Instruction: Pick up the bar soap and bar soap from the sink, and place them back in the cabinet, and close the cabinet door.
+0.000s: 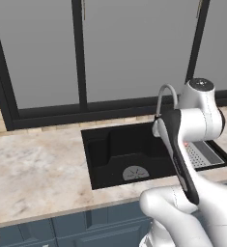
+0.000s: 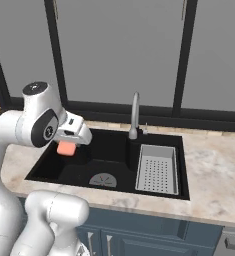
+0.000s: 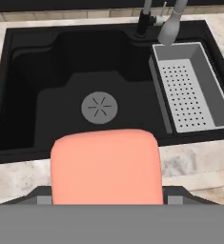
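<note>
A salmon bar soap (image 3: 106, 167) is pinched in the fingers of the gripper (image 2: 66, 146), which hangs above the left part of the black sink (image 2: 54, 170). Below it lies the round grey drain (image 3: 99, 107), with the grey perforated draining tray (image 2: 157, 170) on the right side. Past the basin the curved faucet (image 2: 134, 116) rises from the sink's black back rim, before dark-framed grey panels (image 2: 119, 50).
</note>
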